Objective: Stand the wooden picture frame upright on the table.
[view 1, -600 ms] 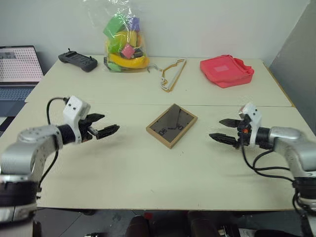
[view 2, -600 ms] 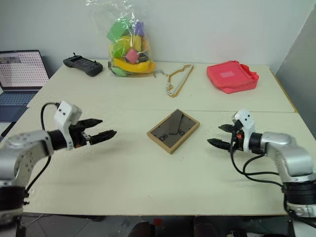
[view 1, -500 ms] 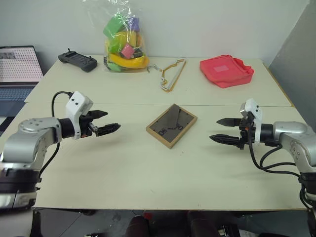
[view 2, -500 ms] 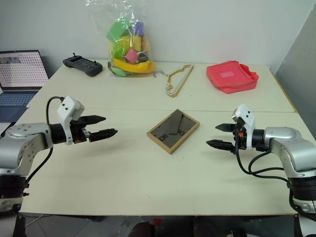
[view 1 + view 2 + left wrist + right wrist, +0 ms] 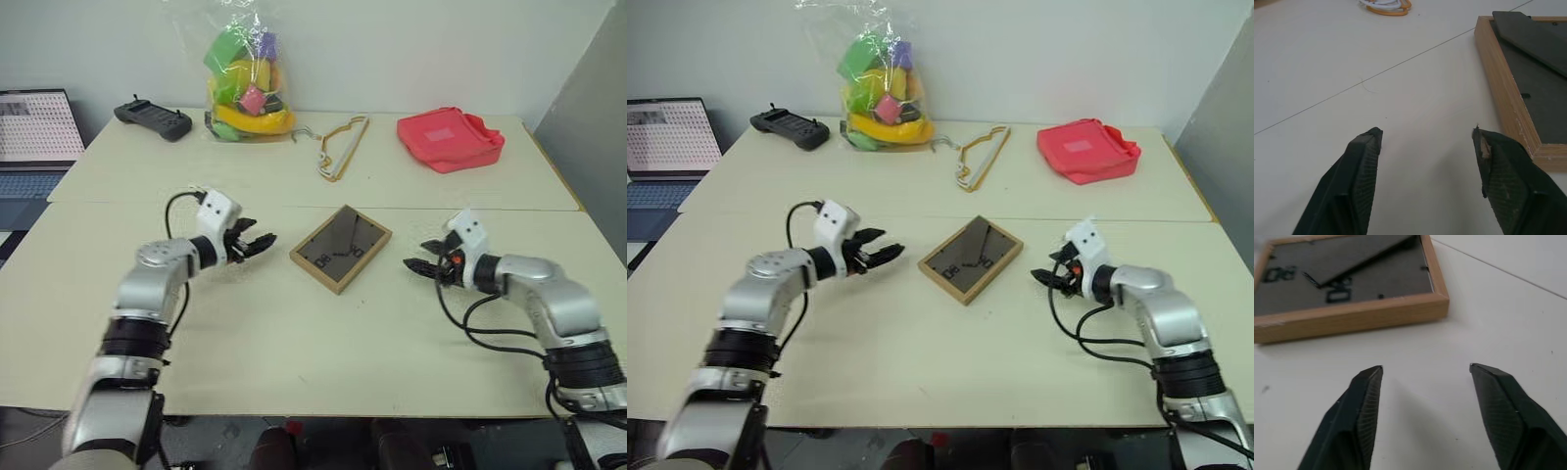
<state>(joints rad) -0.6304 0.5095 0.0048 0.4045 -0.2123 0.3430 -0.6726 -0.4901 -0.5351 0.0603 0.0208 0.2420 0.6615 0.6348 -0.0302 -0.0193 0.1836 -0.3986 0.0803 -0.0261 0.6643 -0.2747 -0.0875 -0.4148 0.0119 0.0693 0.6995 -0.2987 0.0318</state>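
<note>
The wooden picture frame (image 5: 340, 248) lies flat on the table (image 5: 294, 333), back side up, its dark panel and folded stand leg showing. My left gripper (image 5: 257, 243) hovers just left of the frame, open and empty, pointing at it. My right gripper (image 5: 419, 266) sits just right of the frame, open and empty, also aimed at it. The left wrist view shows the frame's wooden corner (image 5: 1508, 112) close beyond my right-hand fingertip (image 5: 1484, 147). In the right wrist view the frame's edge (image 5: 1352, 313) lies a short way ahead of both fingertips (image 5: 1371, 377).
At the table's back stand a bag of colourful toys (image 5: 245, 83), a black controller (image 5: 152, 119), a tan wire hanger (image 5: 338, 147) and a red pouch (image 5: 449, 139). A laptop (image 5: 34, 137) sits off the left edge. A seam (image 5: 147, 204) crosses the table.
Both grippers have closed in on the frame from either side. The left one travelled furthest, moving right to nearly reach the frame's left edge. The frame has not moved.
</note>
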